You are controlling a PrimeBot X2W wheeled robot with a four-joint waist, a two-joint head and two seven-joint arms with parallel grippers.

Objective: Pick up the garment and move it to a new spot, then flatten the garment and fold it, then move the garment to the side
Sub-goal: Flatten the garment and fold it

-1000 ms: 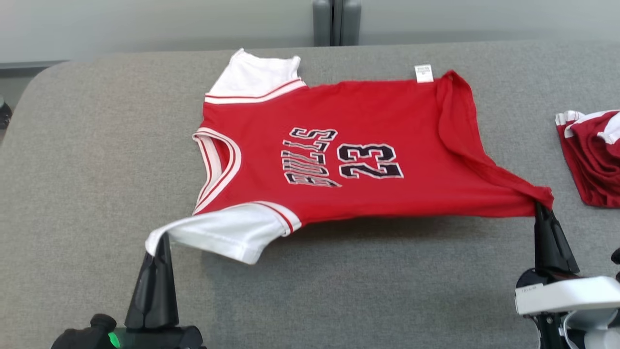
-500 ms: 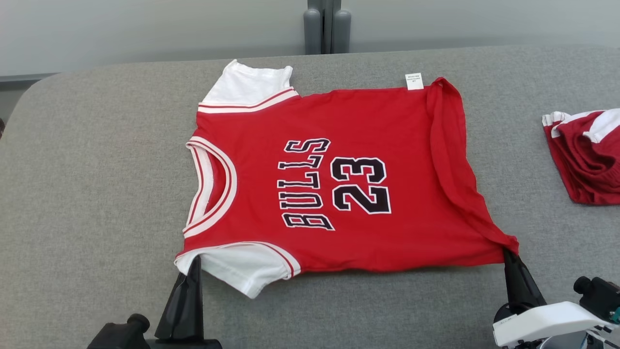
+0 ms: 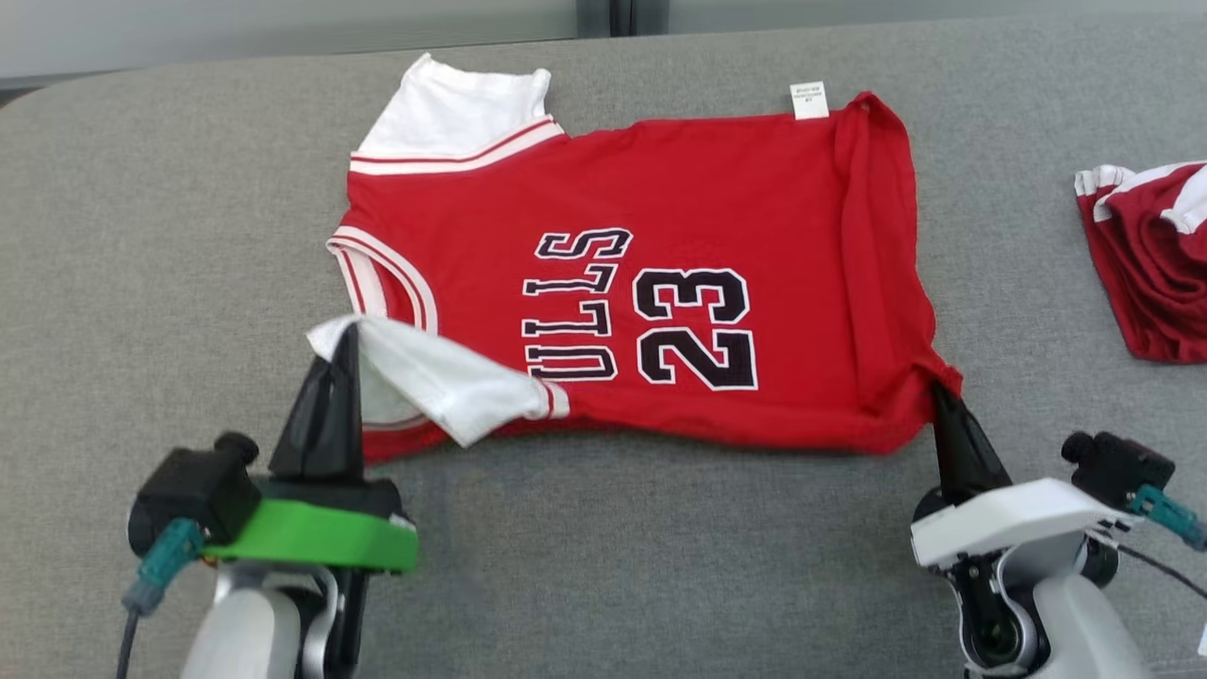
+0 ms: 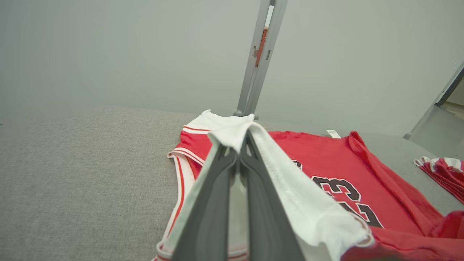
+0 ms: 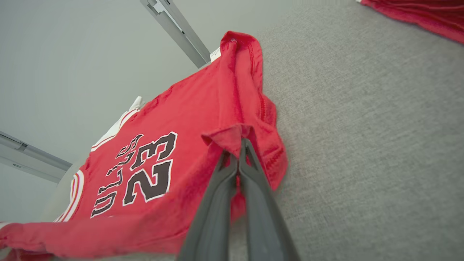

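Mid-fold I reckon: my left pincer [image 3: 351, 332] is clamped on the jersey [image 3: 717, 189] sleeve [image 3: 429, 372], right pincer [image 3: 938, 389] on the hem corner [image 3: 919, 401], so next I open both and let the jersey go.

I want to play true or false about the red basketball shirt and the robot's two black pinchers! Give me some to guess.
1. The left gripper pinches the white sleeve of the red basketball jersey. True.
2. The right gripper is open and touches nothing. False: it is shut on the jersey's red bottom corner.
3. The jersey lies on a grey fabric table. True.
4. The jersey's number is 45. False: it reads 23.
5. Nothing else lies on the table. False: a crumpled dark red garment lies to the jersey's right.
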